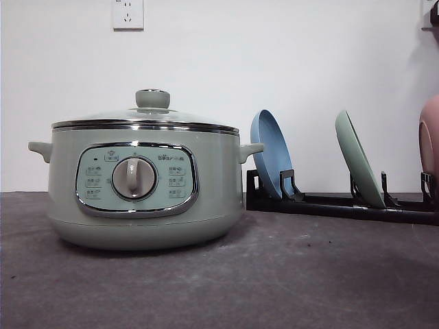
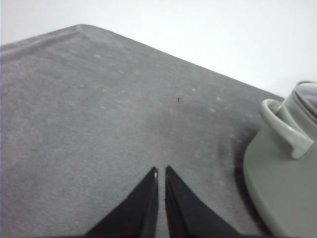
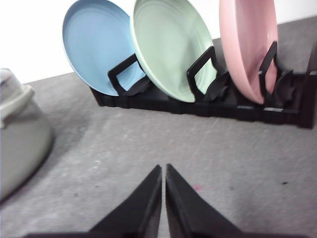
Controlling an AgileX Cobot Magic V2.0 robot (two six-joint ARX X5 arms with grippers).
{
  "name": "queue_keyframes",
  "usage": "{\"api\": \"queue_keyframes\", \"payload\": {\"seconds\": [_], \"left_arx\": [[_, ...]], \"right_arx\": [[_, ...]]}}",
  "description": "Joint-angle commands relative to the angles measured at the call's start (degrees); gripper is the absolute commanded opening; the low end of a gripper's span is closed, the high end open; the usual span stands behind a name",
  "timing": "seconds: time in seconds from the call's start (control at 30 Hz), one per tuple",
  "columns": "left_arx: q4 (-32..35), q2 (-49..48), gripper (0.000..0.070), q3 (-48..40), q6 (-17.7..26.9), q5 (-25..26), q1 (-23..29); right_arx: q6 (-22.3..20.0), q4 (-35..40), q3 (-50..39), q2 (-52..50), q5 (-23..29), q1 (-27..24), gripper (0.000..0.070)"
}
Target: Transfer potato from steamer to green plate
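Note:
The sage-green steamer (image 1: 140, 181) stands on the left of the grey table with its knobbed glass lid (image 1: 152, 99) on; the potato is hidden from view. The green plate (image 1: 358, 168) stands on edge in a black rack (image 1: 329, 204) to the right, seen face-on in the right wrist view (image 3: 171, 49). My left gripper (image 2: 161, 171) is shut with nothing in it, low over bare table beside the steamer's handle (image 2: 285, 126). Facing the rack, my right gripper (image 3: 163, 168) is shut and holds nothing, with the steamer's side (image 3: 20, 134) off to one side.
A blue plate (image 3: 96, 47) and a pink plate (image 3: 247, 44) stand on edge in the same rack on either side of the green one. A white wall with a socket (image 1: 127, 14) runs behind the table. The table's corner (image 2: 81, 27) lies ahead of the left gripper.

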Motion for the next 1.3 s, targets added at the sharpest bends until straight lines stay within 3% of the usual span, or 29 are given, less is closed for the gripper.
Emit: {"api": "queue_keyframes", "payload": {"seconds": [0.0, 0.17, 0.63, 0.93, 1.27], "left_arx": [[-0.49, -0.09, 0.0010, -0.65, -3.15, 0.64, 0.09], [-0.70, 0.00, 0.0010, 1.91, -6.09, 2.29, 0.07], [-5.84, 7.55, 0.0010, 18.32, -6.94, 7.12, 0.07], [-11.75, 20.32, 0.0010, 32.53, 0.27, 15.31, 0.07], [-24.84, 35.01, 0.0010, 48.22, 10.41, 27.65, -1.55]], "right_arx": [[3.06, 0.54, 0.04, -0.13, -0.35, -0.09, 0.0000], [5.70, 0.44, 2.55, -0.11, -0.35, -0.09, 0.0000], [3.32, -4.57, 19.94, 6.19, -0.75, -0.09, 0.0000], [-5.68, -15.77, 35.77, 19.55, -5.05, -0.09, 0.0000], [-16.09, -30.49, 52.40, 34.75, -9.77, 0.30, 0.0000]]}}
